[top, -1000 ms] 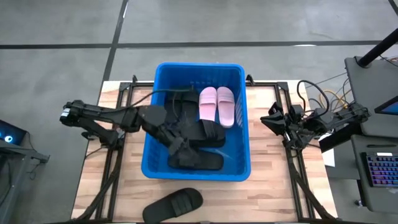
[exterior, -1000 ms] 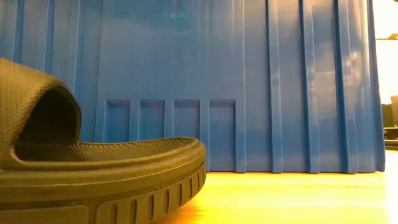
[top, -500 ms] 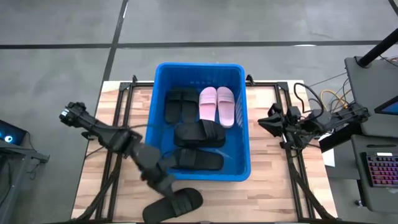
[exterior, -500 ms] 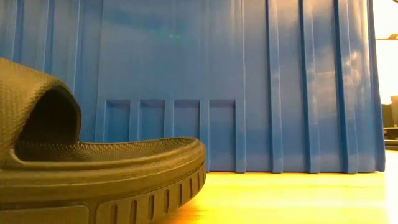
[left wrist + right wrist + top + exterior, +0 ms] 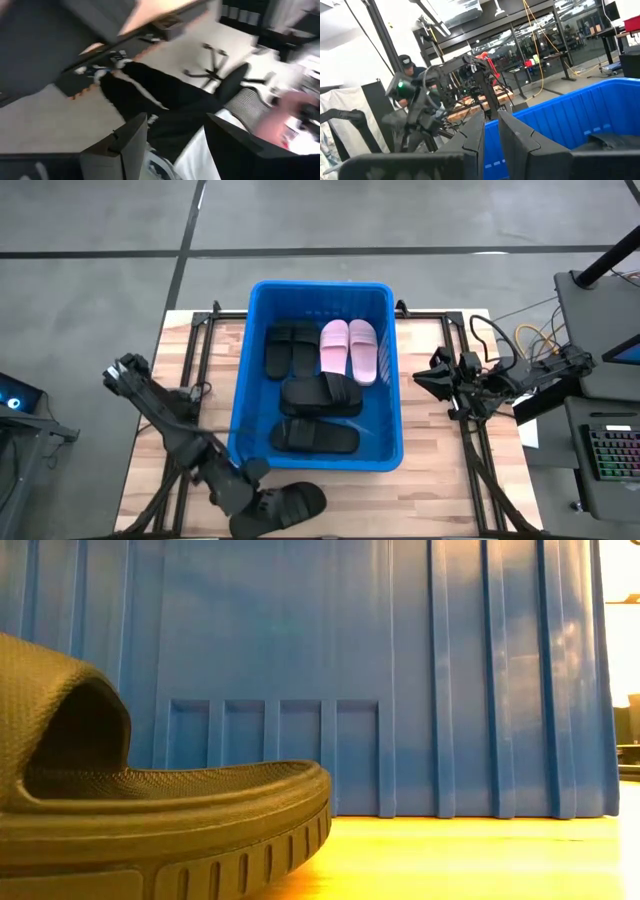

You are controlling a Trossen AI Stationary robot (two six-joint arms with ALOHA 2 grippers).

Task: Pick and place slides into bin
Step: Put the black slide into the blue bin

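Observation:
The blue bin [image 5: 243, 380] stands mid-table; its near wall [image 5: 400, 670] fills the low view. On its floor lie two pink slides [image 5: 348, 350] side by side and several black slides [image 5: 318, 438]. One more black slide [image 5: 292, 505] [image 5: 160, 810] rests sole-down on the table, in front of the bin near the table's near edge. My left gripper [image 5: 258, 498] [image 5: 176, 120] hovers open over that slide's left end, with nothing between its fingers. My right gripper [image 5: 430, 375] [image 5: 491, 114] waits to the right of the bin, fingers close together and holding nothing.
Bare wood lies on both sides of the bin [image 5: 430, 470]. Cables [image 5: 520, 335] and a keyboard [image 5: 612, 452] sit off the table's right edge. A person [image 5: 407, 67] stands beyond the table, and an office chair [image 5: 220, 75] is in the room.
My left gripper has come out of the bin, swung over its near left corner toward the table's near edge, sunk and rolled. It now hangs over the black slide on the table. The slides have not moved.

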